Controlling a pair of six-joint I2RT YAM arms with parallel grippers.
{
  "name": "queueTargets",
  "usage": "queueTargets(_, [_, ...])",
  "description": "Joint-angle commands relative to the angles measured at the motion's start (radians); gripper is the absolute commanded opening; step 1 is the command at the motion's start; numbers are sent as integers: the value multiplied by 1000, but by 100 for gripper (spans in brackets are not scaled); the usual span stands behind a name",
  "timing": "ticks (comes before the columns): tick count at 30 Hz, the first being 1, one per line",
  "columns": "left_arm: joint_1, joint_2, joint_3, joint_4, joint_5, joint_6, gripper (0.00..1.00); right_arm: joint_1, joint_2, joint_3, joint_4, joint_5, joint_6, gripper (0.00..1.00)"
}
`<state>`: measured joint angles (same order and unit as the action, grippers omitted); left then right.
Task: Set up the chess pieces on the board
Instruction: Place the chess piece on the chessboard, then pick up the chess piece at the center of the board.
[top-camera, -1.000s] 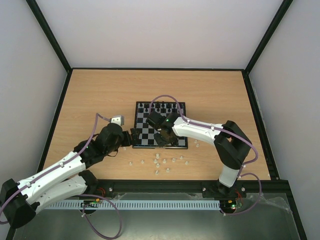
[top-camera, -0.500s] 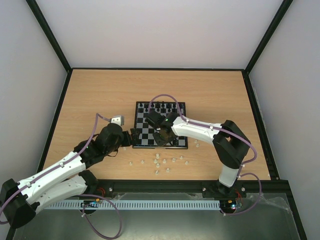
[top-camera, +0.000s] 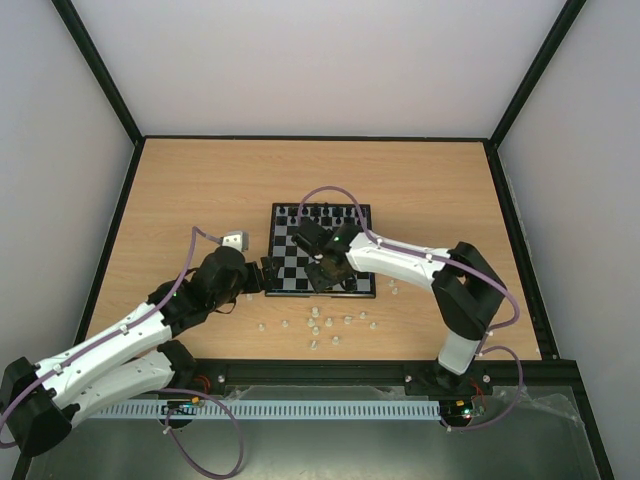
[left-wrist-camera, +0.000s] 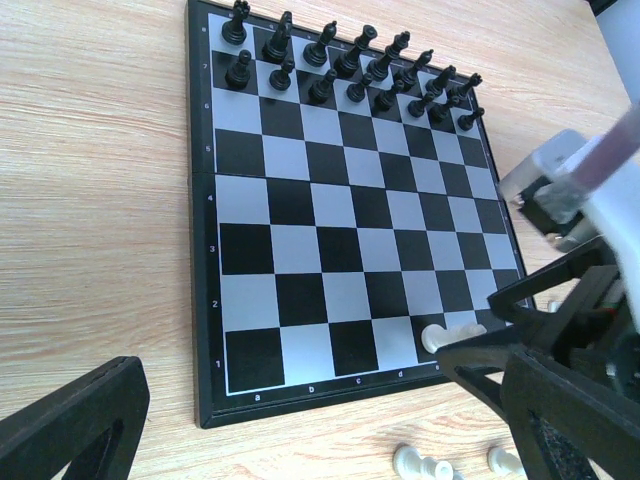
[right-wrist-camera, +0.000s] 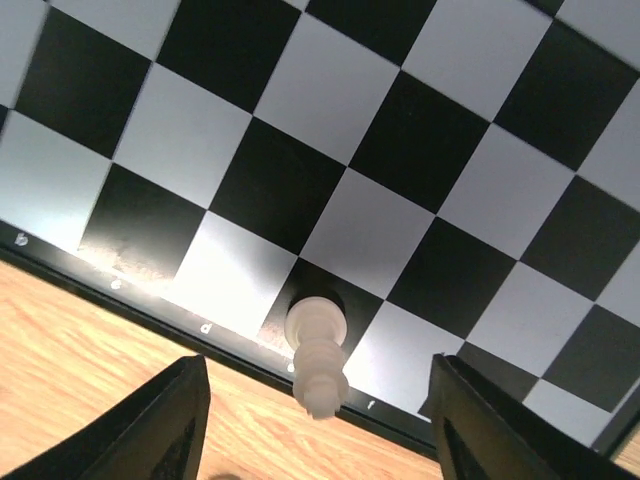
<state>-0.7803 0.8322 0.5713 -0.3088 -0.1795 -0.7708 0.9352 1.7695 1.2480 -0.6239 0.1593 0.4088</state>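
The left arm (top-camera: 112, 347) stretches from its base at the near left corner diagonally forward and inward, lying low over the surface; its wrist (top-camera: 222, 272) turns toward the middle, and the left pincer (top-camera: 270, 272) points rightward, jaws spread wide, its two dark fingers (left-wrist-camera: 70, 425) sitting at opposite lower corners of the left wrist view; the right arm (top-camera: 400, 262) rises from its base, folds at a raised elbow (top-camera: 470, 290), and sends its white forearm leftward; the right pincer (top-camera: 325, 272) points downward, its fingers (right-wrist-camera: 165, 425) well apart, gripping nothing.
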Motion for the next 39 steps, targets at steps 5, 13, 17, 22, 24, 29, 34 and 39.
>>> queueTargets(5, [4, 25, 21, -12, 18, -8, 99, -4, -171, -19, -33, -3, 7, 67])
queueTargets(13, [4, 19, 18, -20, 13, -26, 99, 50, -248, -106, -16, -72, 18, 65])
queueTargets(17, [4, 5, 11, -21, 8, -37, 100, 125, -225, -120, -6, -73, 45, 65])
queueTargets(22, [4, -16, -9, -17, 21, -53, 100, 184, -175, -124, 10, -67, 76, 59])
queueTargets(24, [4, -32, -17, -21, 25, -57, 99, 195, -156, -123, 15, -66, 84, 55])
queueTargets(29, [4, -70, -25, -41, 17, -58, 100, 202, -105, -116, 26, -61, 99, 50])
queueTargets(34, [4, -87, -31, -47, 15, -55, 99, 203, -61, -102, 21, -27, 109, 48])
queueTargets(39, [4, -89, -41, -44, 12, -53, 99, 202, -24, -84, 19, -17, 110, 44])
